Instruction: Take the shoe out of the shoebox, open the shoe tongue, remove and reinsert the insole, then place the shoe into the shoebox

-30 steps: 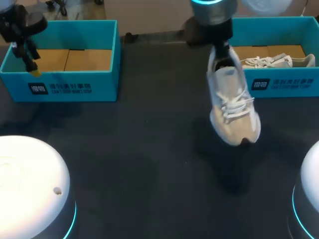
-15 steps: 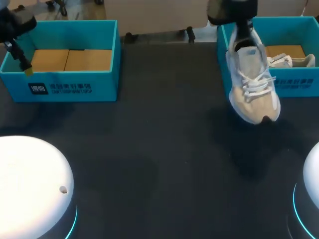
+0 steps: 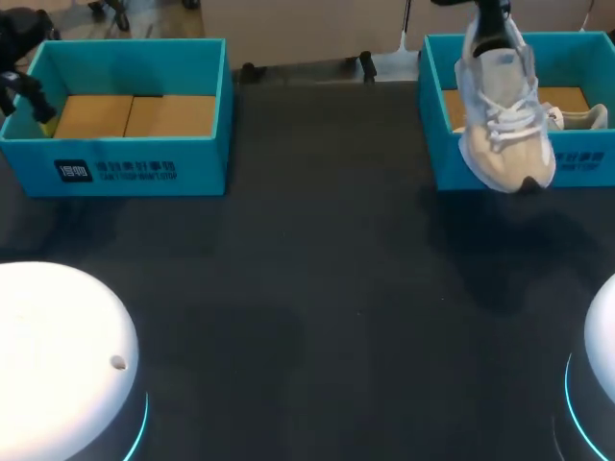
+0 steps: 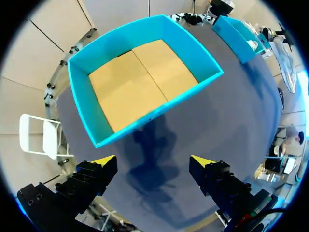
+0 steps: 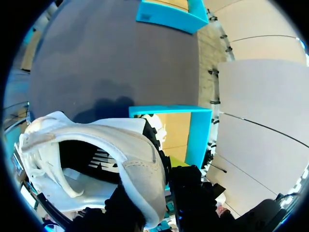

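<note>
White shoe [image 3: 504, 125] hangs toe-down, its long axis near vertical, at the frame's upper right. Its heel is clamped in the right hand [image 3: 488, 19], above the front wall of the turquoise shoebox [image 3: 447, 168]. The left hand [image 4: 153, 162], fingers spread and empty, sits far upper left.

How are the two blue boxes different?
The left box is empty, only its brown floor showing; the right box has a lying shoe inside. A hanging shoe dangles by the right box's front wall, far from the left box. Both are blue, open on top, with brown floors.
</note>
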Available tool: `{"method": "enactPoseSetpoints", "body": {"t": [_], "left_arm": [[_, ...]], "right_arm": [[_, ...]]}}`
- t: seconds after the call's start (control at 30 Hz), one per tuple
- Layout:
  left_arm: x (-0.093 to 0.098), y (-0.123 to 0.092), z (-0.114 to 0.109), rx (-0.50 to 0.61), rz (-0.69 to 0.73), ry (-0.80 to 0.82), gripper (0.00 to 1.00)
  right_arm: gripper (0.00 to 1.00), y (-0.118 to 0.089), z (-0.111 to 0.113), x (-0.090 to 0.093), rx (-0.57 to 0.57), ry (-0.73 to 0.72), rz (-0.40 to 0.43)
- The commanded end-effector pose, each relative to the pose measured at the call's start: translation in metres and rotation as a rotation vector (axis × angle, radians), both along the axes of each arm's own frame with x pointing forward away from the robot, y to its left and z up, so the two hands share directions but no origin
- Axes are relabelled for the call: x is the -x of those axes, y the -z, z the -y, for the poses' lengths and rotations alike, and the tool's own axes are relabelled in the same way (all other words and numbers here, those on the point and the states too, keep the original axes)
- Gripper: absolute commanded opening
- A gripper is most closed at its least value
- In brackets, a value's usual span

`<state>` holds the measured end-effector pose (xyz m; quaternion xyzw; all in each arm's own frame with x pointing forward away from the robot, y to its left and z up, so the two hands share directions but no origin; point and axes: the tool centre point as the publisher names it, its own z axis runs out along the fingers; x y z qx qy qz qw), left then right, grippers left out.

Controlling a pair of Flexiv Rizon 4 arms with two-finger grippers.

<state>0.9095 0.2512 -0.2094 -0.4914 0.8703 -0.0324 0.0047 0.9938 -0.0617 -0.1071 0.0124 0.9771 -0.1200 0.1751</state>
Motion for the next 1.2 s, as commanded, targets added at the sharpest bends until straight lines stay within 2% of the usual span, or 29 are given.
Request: {"method": "enactPoseSetpoints", "body": {"t": [0.03, 0.23, 0.27, 0.3, 0.33, 0.57, 0.73, 0.83, 0.87, 1.0, 1.2], "left_arm": [[0.0, 0.0, -0.001, 0.0, 0.0, 0.002, 1.0], [0.0, 0.0, -0.001, 0.0, 0.0, 0.002, 1.0], [0.0, 0.0, -0.001, 0.0, 0.0, 0.002, 1.0], [0.0, 0.0, -0.001, 0.0, 0.0, 0.002, 1.0], [-0.002, 0.0, -0.002, 0.01, -0.004, 0.0, 1.0], [-0.024, -0.001, -0.018, -0.008, -0.003, -0.081, 1.0], [-0.032, -0.004, -0.022, -0.021, 0.002, -0.136, 1.0], [-0.031, -0.009, -0.024, -0.008, 0.017, -0.17, 1.0], [-0.03, -0.011, -0.027, -0.005, 0.024, -0.184, 1.0], [-0.028, -0.014, -0.033, -0.005, 0.034, -0.218, 1.0], [-0.027, -0.017, -0.035, -0.001, 0.033, -0.235, 1.0]], "right_arm": [[0.0, -0.002, -0.001, -0.005, 0.002, 0.003, -0.015], [0.0, -0.002, -0.001, -0.005, 0.002, 0.003, -0.015], [0.0, 0.002, 0.0, -0.006, -0.098, -0.005, -0.069], [0.0, 0.003, 0.005, -0.012, -0.133, -0.001, -0.088], [0.0, 0.002, 0.01, -0.018, -0.09, 0.008, -0.075], [0.0, -0.015, 0.073, -0.078, -0.027, 0.088, -0.022], [0.0, -0.02, 0.109, -0.113, -0.071, 0.091, -0.019], [0.0, -0.017, 0.123, -0.13, -0.068, 0.105, -0.041], [0.0, -0.017, 0.129, -0.135, -0.098, 0.099, -0.049], [0.0, -0.013, 0.142, -0.146, -0.073, 0.125, -0.067], [0.0, -0.013, 0.144, -0.147, -0.054, 0.145, -0.063]]}}
